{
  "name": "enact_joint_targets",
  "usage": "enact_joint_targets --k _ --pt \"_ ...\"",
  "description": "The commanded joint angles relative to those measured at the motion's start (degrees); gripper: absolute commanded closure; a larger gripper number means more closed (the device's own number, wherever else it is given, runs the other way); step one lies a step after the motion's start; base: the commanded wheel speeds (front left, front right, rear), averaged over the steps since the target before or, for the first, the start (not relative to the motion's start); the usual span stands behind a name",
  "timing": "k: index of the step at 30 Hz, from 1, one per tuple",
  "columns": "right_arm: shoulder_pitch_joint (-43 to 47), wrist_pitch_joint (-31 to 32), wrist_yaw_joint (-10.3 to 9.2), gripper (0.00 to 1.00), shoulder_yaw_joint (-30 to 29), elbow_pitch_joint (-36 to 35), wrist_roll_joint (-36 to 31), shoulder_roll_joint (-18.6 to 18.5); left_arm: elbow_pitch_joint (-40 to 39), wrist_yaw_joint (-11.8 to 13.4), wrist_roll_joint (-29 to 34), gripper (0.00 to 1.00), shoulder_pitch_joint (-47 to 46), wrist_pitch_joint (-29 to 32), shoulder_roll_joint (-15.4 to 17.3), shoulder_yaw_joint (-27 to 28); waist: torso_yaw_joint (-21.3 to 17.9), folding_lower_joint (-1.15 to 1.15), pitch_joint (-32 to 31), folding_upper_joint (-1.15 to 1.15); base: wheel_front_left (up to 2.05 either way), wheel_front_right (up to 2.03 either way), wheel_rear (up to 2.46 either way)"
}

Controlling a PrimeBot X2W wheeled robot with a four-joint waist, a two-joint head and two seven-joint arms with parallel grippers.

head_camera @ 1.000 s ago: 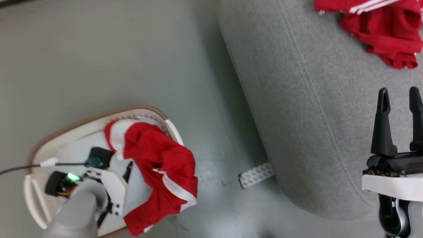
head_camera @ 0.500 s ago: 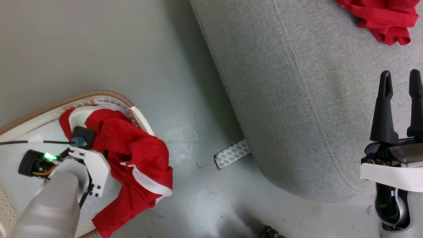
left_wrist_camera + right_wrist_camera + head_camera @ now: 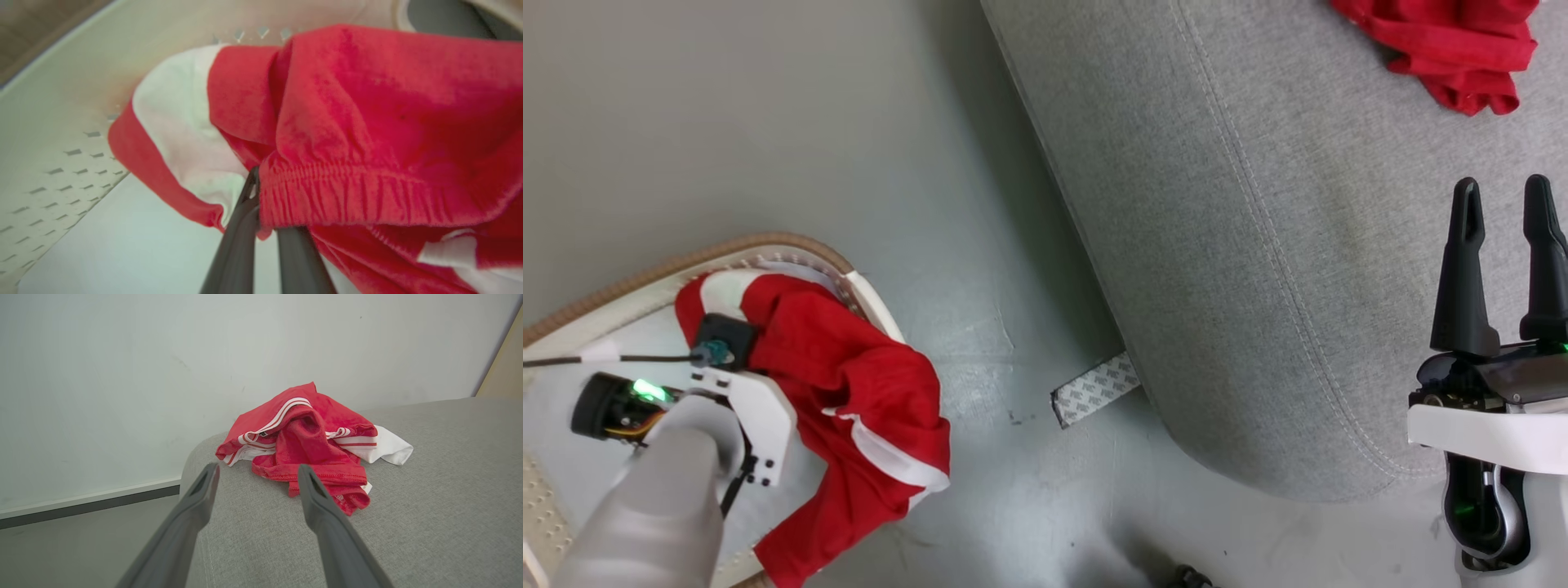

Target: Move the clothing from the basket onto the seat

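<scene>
Left claw (image 3: 261, 204) clamped on red garment (image 3: 367, 122) in basket (image 3: 874, 302), lower left; right claw (image 3: 1501, 196) apart over seat (image 3: 1258, 245), lower right.

Noted open floor (image 3: 809, 122) between basket (image 3: 876, 306) and seat (image 3: 1258, 286); flat tape strip (image 3: 1096, 390) at seat's base. Bare seat fabric ahead of right end effector (image 3: 1502, 184), red clothing heap (image 3: 1445, 41) beyond. Inside basket, tight between perforated wall (image 3: 53, 171) and draped red shorts (image 3: 367, 122).

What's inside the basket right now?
A red and white garment lies in the basket, draped over its rim. The left pincer is shut on its elastic hem. Anything beneath the cloth is covered.
</scene>
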Motion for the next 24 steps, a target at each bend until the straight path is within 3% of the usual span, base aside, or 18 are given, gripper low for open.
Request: enact_joint_targets --k 1,13,24 --pt "-0.6 0.0 -0.13 0.00 0.0 0.4 -0.5 0.1 0.2 -0.1 -0.7 1.00 0.7 -0.6 -0.2 0.0 0.3 -0.01 -0.9 0.00 0.00 0.00 0.00" --pt "1.9 0.0 -0.13 0.00 -0.9 2.0 -5.7 0.1 -1.6 -1.6 -4.3 1.00 5.8 -2.8 -6.4 0.3 4.5 -0.01 -12.2 0.00 0.00 0.00 0.00" --pt "6.3 0.0 -0.13 0.00 -1.2 4.2 -8.3 -3.0 -13.2 -2.5 -6.7 1.00 14.4 -2.8 -11.3 0.5 12.1 -0.01 -26.3 0.00 0.00 0.00 0.00"
